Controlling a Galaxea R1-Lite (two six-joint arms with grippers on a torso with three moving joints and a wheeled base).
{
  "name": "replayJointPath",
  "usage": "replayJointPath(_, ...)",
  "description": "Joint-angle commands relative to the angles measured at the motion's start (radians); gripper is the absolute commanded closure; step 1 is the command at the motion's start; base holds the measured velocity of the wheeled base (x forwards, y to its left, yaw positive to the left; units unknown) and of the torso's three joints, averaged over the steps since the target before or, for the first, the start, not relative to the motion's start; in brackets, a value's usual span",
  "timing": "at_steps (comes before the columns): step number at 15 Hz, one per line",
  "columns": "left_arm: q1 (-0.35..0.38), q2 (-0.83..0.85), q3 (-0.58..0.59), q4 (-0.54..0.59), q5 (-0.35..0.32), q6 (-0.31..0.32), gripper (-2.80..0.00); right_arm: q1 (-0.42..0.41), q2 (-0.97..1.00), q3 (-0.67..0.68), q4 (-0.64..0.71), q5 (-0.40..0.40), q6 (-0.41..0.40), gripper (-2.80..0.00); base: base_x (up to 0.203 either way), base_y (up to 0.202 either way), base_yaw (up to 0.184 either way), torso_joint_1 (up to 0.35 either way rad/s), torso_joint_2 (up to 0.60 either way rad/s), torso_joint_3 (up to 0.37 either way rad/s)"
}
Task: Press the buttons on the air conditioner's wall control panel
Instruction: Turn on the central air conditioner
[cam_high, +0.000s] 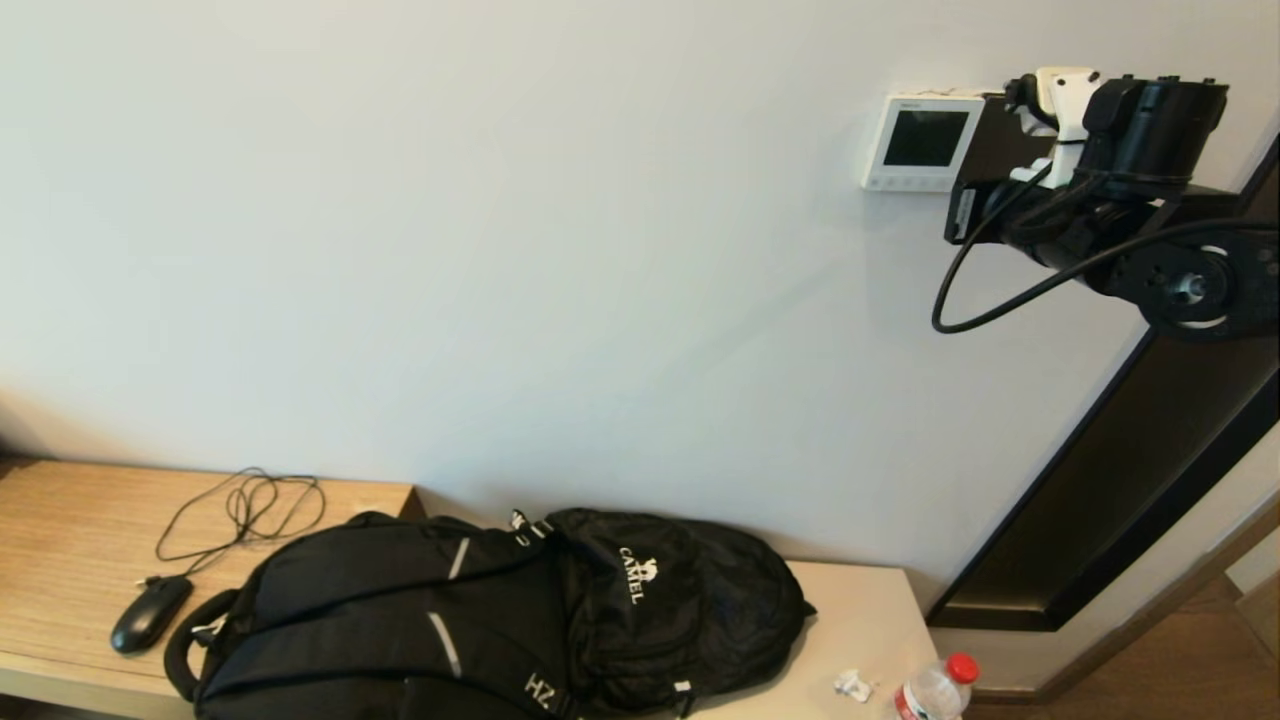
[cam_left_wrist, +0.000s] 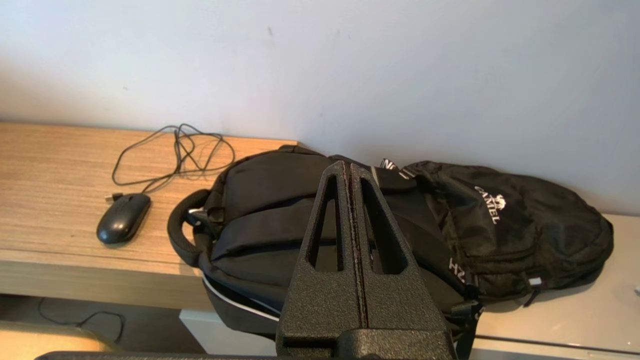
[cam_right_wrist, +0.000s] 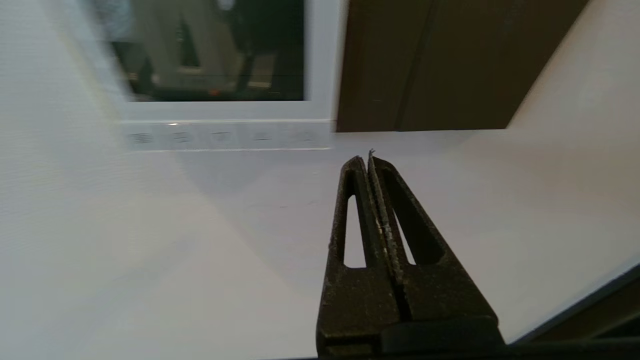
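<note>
The white wall control panel with a dark screen hangs high on the wall. Its row of pale buttons runs along its bottom edge. My right gripper is raised to the wall just below the panel's lower right corner. In the right wrist view the panel and buttons are close. The right gripper is shut and empty, its tips a little below and to the right of the button row, apart from it. My left gripper is shut and empty, held back from the backpack, pointing towards it.
A dark brown square plate adjoins the panel on the right, also in the right wrist view. A dark frame slants down the wall. Below, a black backpack, mouse with cable, bottle and crumpled paper lie on the counter.
</note>
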Motion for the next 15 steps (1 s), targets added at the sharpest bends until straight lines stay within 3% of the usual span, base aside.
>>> replayJointPath(1,0.001,-0.001,0.0,0.0,0.0,0.0,0.0,-0.003,0.032,-0.027,-0.001,-0.001,-0.001,0.0,0.0,0.0,0.0,0.0,0.0,0.0)
replayJointPath(15,0.001,-0.001,0.0,0.0,0.0,-0.002,0.0,0.054,0.036,-0.07,0.002,-0.006,-0.004,0.0,0.0,0.0,0.0,0.0,0.0,0.0)
